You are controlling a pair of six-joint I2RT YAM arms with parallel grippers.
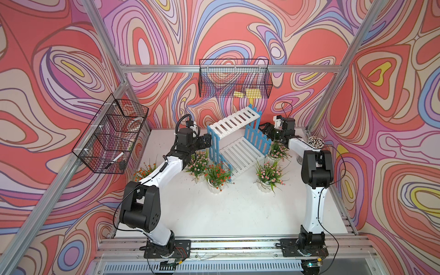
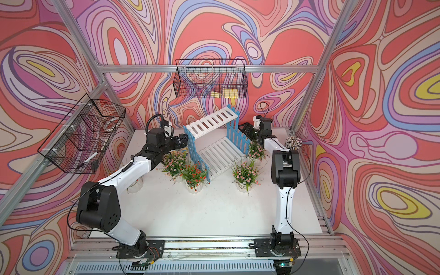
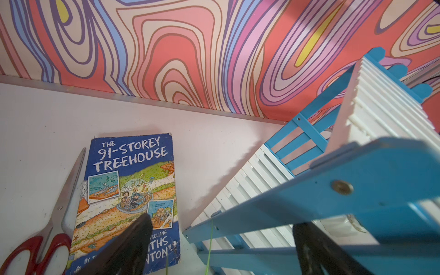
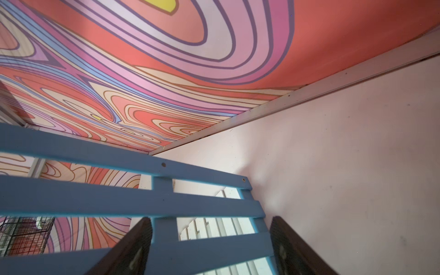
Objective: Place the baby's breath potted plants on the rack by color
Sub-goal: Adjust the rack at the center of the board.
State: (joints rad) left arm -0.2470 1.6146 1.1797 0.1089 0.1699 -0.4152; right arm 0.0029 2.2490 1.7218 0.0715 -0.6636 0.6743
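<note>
- Hanging on the left wall, the side wire basket point(image 1: 112, 135) sits above the white counter point(image 1: 226, 214).
- The far-left orange-red plant point(image 1: 142, 171) stands on the counter, partly hidden under the left arm point(image 1: 166, 166).
- The left fingers point(image 1: 207, 141) are right up against the left blue side frame of the rack point(image 1: 234, 123). In the left wrist view they stand wide apart and clamp nothing: one is over a book point(image 3: 128, 190), the other is behind the frame's rail.
- The book lies flat on the counter left of the rack, with red-handled scissors point(image 3: 58, 212) just beside it.
- The left pink plant point(image 1: 198, 164) and the middle orange-red plant point(image 1: 217, 175) stand on the counter with their leaves mingling. Both are just in front of the rack's left frame.
- The rack stands at the back middle of the counter, its upper tier behind the lower one.
- The back wire basket point(image 1: 234, 78) hangs on the rear wall above the rack and holds yellow pieces point(image 1: 250, 92).
- The front pink plant point(image 1: 269, 175) stands on the counter near the lower tier's right front corner.
- The right pink plant point(image 1: 277, 150) stands on the counter just beside the right side frame.
- The right fingers point(image 1: 265, 129) meet the rack's right blue frame. In the right wrist view they stand apart astride its slats. I cannot tell whether they press on it.
- A bundle of sticks point(image 1: 315, 142) stands at the far right, behind the right arm.
</note>
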